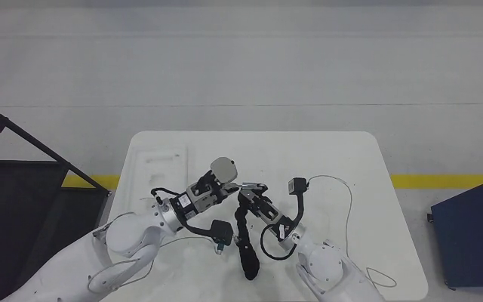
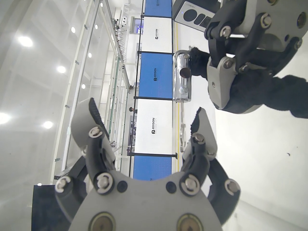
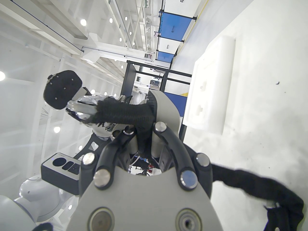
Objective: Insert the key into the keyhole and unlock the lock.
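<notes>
Turning seemingly remains: slim silver key (image 2: 182, 127) looks seated in chrome cylinder lock (image 2: 182, 78); right gripper (image 3: 144, 121) fingers (image 3: 166, 111) clamp black fabric-sleeved chain (image 3: 120, 116), left gripper (image 2: 146, 108) fingers (image 2: 204, 131) apart at 9 o'clock.

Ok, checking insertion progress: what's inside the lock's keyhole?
The key meets the end of the lock, between the fingers of the open left gripper; the keyhole and the key's tip are hidden.

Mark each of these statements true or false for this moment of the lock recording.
1. The right gripper is shut on the black sleeve. True.
2. The left gripper is clamped on the chrome lock body. False: its fingers stand open, short of it.
3. A key extends from the chrome lock body toward the left gripper. True.
4. The chrome lock body lies in the white tray. False: the right gripper holds its sleeve, away from the tray.
</notes>
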`<state>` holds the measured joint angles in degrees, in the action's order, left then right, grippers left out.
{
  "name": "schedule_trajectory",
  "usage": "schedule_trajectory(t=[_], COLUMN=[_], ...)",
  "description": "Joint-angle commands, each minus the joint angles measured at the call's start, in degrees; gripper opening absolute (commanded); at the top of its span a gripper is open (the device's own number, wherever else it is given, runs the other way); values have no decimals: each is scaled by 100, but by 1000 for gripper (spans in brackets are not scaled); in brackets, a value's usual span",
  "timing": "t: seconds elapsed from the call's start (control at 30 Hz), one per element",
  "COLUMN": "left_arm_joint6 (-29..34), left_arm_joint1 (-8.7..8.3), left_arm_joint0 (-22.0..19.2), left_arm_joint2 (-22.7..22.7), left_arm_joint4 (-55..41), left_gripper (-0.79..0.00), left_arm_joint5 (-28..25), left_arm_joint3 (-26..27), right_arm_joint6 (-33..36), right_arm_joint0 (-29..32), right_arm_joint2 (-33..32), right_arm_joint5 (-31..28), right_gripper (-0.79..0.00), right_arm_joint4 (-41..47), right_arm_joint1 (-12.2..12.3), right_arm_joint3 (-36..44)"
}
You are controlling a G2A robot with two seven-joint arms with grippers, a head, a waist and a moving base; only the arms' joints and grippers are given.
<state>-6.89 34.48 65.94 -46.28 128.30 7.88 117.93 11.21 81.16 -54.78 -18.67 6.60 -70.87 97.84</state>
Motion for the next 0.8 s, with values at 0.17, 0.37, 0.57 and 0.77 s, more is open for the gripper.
schedule_trajectory(t=[0.17, 0.37, 0.57, 0.77], left_arm_joint6=[-2, -35, -54, -462], left_arm_joint1=[0, -7, -39, -121], left_arm_joint0=[229, 465, 753, 994], left_arm_joint2=[-394, -753, -1241, -1860], left_arm_joint4=[-293, -500, -994, -2145], left_gripper=[0, 0, 0, 0], left_arm_joint5=[-89, -106, -263, -1376], left_arm_joint3=[-7, -11, 2, -52], right_arm_joint6=[0, 0, -127, -362], right_arm_joint0=[0, 0, -7, -75], right_arm_joint2=[0, 0, -79, -376], right_arm_joint5=[0, 0, -18, -221], right_gripper=[-785, -785, -785, -785], right_arm_joint4=[0, 0, -26, -198], right_arm_joint1=[0, 0, -8, -9], right_arm_joint3=[0, 0, 86, 186])
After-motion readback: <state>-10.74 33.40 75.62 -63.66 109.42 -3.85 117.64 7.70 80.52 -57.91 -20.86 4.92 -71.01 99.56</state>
